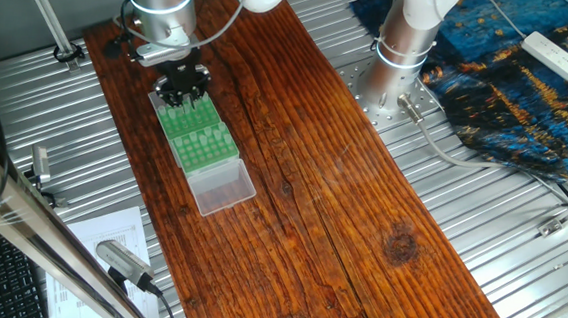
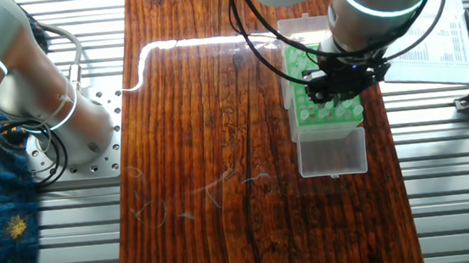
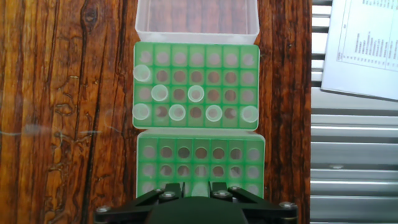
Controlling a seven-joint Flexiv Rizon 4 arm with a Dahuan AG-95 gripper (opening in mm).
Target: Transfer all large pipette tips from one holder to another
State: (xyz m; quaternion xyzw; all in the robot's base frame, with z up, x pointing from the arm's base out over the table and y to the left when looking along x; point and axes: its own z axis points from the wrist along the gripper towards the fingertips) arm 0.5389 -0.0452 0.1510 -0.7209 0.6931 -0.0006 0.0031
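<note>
Claw [image 1: 182, 92] above near rack [image 3: 200, 167]; tips [image 3: 178, 112] apparently beyond.

Legible text: none. Printed paper sheet [image 3: 364, 46] beside the wooden board [image 3: 62, 112]: rows of fine print, too small and blurred to read. Green rack [image 3: 196, 87]: no label, brand or number can be made out.
</note>
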